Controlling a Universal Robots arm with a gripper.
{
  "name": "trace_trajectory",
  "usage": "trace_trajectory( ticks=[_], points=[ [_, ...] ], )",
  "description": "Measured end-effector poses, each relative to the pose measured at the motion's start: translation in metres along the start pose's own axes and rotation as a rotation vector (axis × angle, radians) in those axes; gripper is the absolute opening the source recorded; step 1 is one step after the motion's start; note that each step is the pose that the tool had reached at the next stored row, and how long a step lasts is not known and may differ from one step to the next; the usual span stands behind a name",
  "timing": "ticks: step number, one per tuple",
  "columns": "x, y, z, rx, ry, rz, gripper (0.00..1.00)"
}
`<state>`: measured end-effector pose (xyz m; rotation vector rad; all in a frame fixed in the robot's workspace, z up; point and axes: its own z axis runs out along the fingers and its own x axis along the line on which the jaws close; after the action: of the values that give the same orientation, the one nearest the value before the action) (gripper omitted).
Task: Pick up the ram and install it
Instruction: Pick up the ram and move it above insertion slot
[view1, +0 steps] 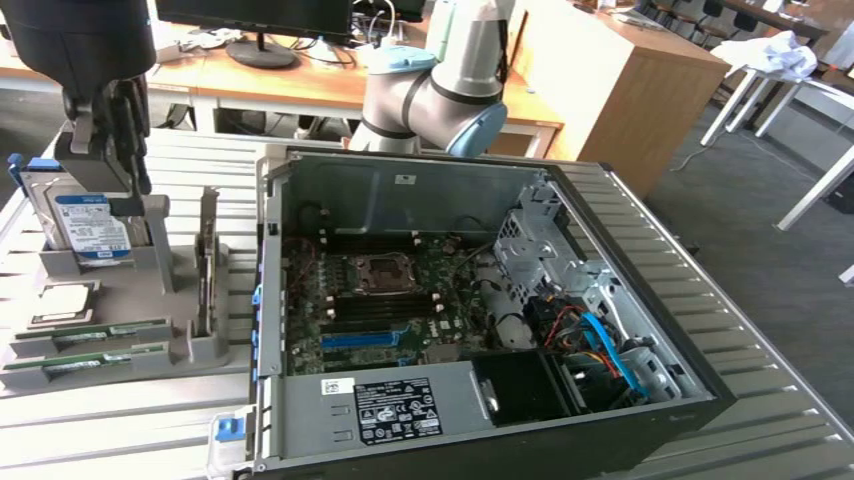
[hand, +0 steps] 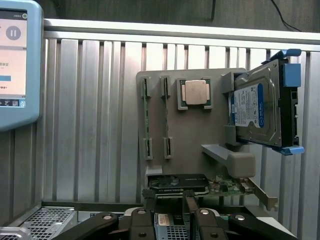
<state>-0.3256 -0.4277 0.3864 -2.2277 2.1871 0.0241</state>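
- Evidently the ram (view1: 88, 334) stood on edge in the grey holder (view1: 200, 350), lower left of the exterior view.
- It looked light, stiff, fragile; its bare long edges seemed safest to pinch.
- The gripper (view1: 118, 160) hung upper left, jaws open, empty.

The arm (view1: 441, 100) is silver-grey with pale blue joint caps, its black claw (hand: 169, 200) studded with silver screws.
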Motion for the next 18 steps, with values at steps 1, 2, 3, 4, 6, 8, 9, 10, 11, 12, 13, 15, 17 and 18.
trace_trajectory(
  ticks=[1,2,3,4,6,8,9,10,11,12,13,15,17,18],
  points=[
    [0.000,0.0001,0.0011,-0.0001,0.0000,0.000,0.36],
    [0.000,0.0001,0.0022,-0.0001,0.0000,0.000,0.36],
    [0.000,0.0001,0.0035,-0.0001,0.0000,0.000,0.36],
    [0.000,0.0001,0.0049,-0.0001,0.0001,0.000,0.36],
    [0.000,0.0001,0.0073,-0.0002,0.0000,0.000,0.36],
    [0.001,0.0001,0.0093,-0.0003,0.0000,0.000,0.36],
    [0.001,0.0001,0.0102,-0.0002,0.0000,0.000,0.36],
    [0.001,0.0001,0.0110,-0.0002,0.0000,0.000,0.36],
    [0.001,0.0001,0.0119,-0.0002,0.0000,0.000,0.36],
    [0.001,0.0001,0.0126,-0.0003,0.0000,0.000,0.36],
    [0.001,0.0001,0.0133,-0.0002,0.0000,0.000,0.36],
    [0.001,0.0001,0.0147,-0.0002,0.0000,0.000,0.36],
    [0.001,0.0001,0.0159,-0.0003,0.0000,0.000,0.36],
    [0.001,0.0001,0.0166,-0.0002,0.0000,0.000,0.36]
  ],
)
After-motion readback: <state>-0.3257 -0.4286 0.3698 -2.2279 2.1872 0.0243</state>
